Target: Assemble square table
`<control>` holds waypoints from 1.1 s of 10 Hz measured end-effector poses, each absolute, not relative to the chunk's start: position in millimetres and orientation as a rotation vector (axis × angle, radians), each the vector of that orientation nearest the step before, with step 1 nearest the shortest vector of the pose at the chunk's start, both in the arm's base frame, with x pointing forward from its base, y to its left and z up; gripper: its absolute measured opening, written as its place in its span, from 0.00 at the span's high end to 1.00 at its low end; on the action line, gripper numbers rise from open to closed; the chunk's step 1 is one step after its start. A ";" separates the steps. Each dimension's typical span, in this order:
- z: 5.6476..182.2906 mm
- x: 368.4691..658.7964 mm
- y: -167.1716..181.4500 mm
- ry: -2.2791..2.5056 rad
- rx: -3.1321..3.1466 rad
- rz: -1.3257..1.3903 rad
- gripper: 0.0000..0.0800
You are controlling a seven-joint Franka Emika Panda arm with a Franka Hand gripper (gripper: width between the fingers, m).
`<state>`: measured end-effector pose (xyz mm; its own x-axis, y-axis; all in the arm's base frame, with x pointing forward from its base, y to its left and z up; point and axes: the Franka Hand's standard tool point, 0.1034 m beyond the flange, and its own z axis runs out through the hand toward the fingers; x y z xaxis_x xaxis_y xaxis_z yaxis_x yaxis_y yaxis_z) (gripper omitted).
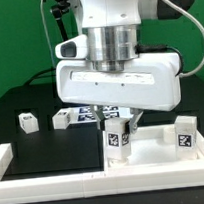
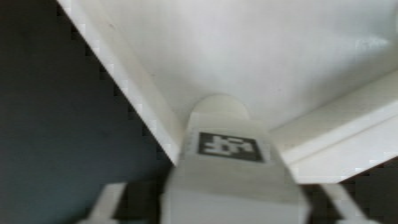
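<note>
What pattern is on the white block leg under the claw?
Black-and-white square tag; clearest in wrist view.

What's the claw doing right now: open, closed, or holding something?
Claw: straddling the upright leg on the white panel; cannot tell whether it grips it.

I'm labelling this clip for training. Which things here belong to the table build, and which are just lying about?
Job, left to right in the exterior view: leftmost leg; second leg; third leg; rightmost leg; tabletop panel.
Lying about: marker board; border rails.
</note>
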<state>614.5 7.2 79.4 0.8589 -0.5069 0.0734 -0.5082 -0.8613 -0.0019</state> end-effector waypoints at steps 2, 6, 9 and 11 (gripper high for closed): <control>79.1 614.4 7.7 -1.064 2.943 0.113 0.64; 78.1 615.8 7.0 -1.480 2.773 0.127 0.64; 77.8 622.0 4.3 -2.122 2.420 0.136 0.64; 75.6 621.0 1.6 -2.595 2.083 0.105 0.63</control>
